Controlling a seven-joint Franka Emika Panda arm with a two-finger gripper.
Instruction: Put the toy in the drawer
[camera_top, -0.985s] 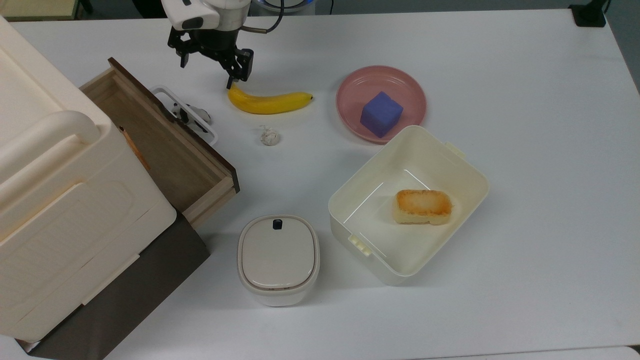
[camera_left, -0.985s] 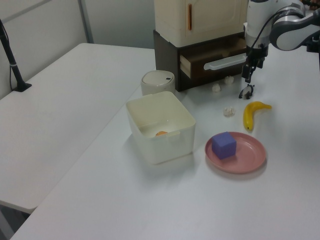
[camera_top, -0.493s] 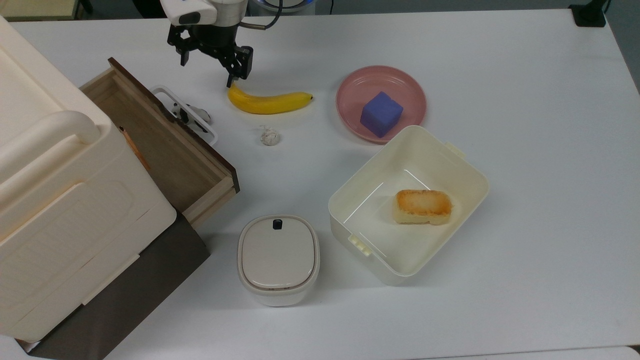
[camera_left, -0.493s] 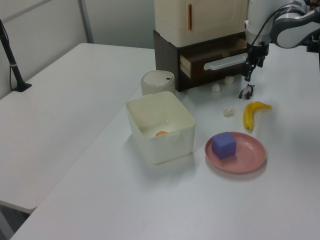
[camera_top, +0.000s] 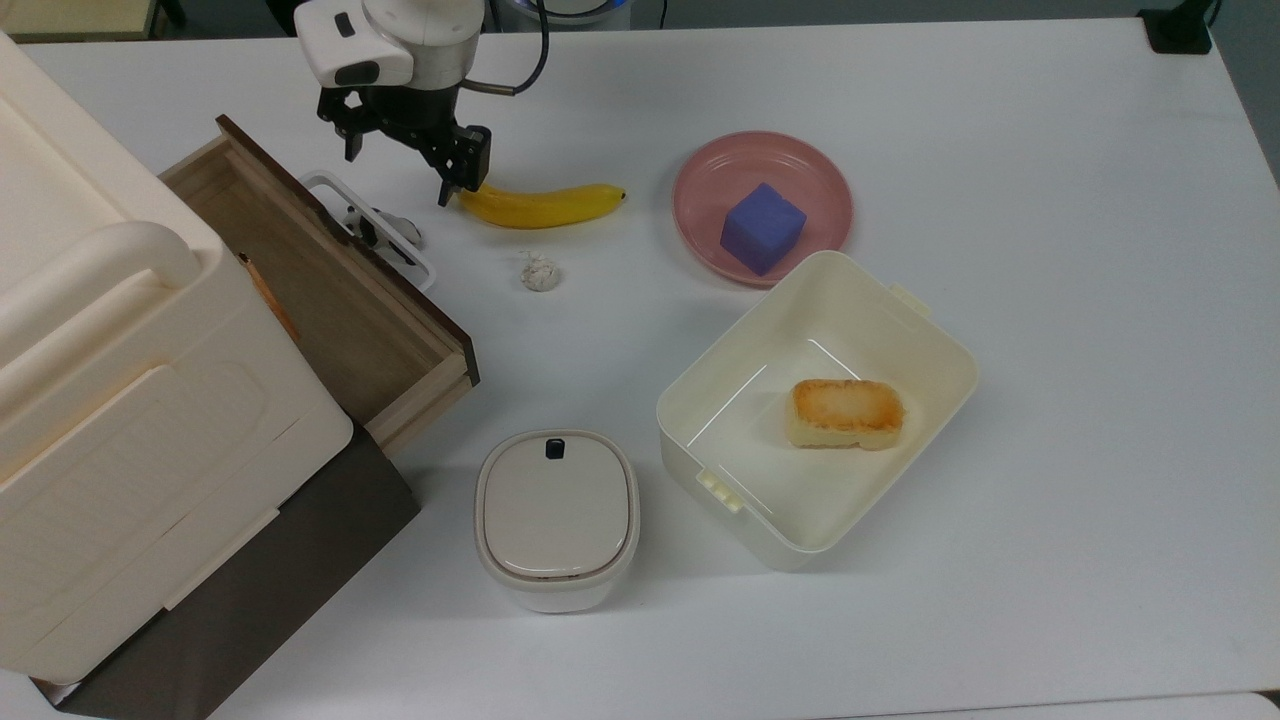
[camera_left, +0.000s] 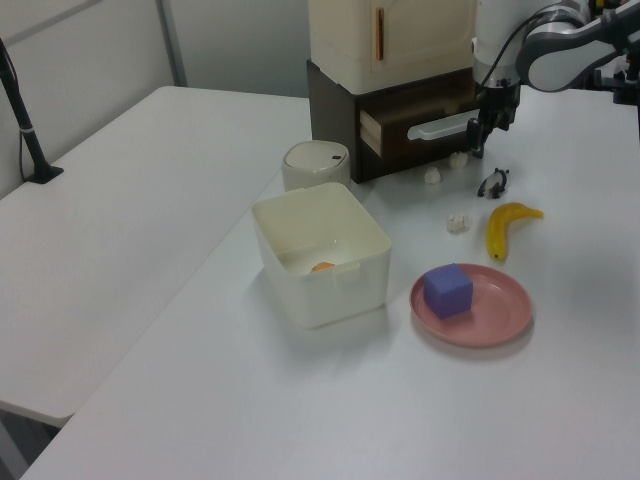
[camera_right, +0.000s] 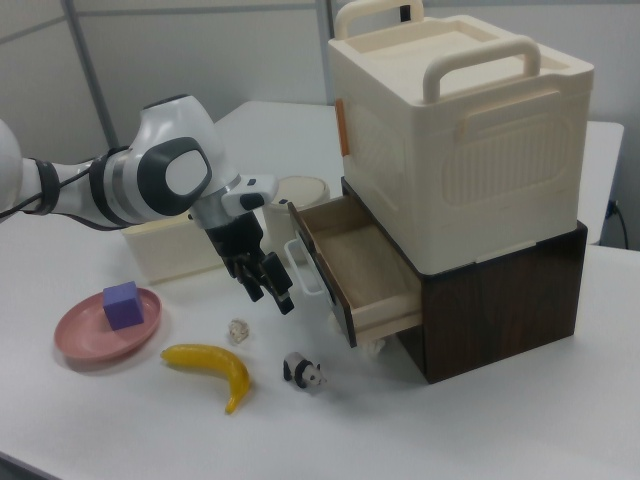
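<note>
I am holding my gripper (camera_top: 400, 165) spread and empty above the desk (camera_top: 1050, 300), near its far edge in the top view, just off the drawer's (camera_top: 340, 310) dark front. The toy (camera_right: 303, 371) is standing on the desk, and the right view is showing it clearly as a small panda in front of the drawer's outer corner, below and to the right view's right of my fingers (camera_right: 279, 296). The top view is showing the toy (camera_top: 385, 228) tucked under the white handle (camera_top: 372, 225), half hidden by it. The left view is putting it (camera_left: 493, 183) between the drawer front (camera_left: 430, 118) and the banana (camera_left: 506, 228), apart from both. The drawer is standing pulled out, and the top view is looking straight into its bare wooden floor, while the left view is giving its front and handle, its pale side and part of its inside. The banana (camera_top: 540, 204) is lying just beside my right-hand finger in the top view; the right view is showing it (camera_right: 212, 366) lower, clear of my gripper (camera_right: 262, 281).
</note>
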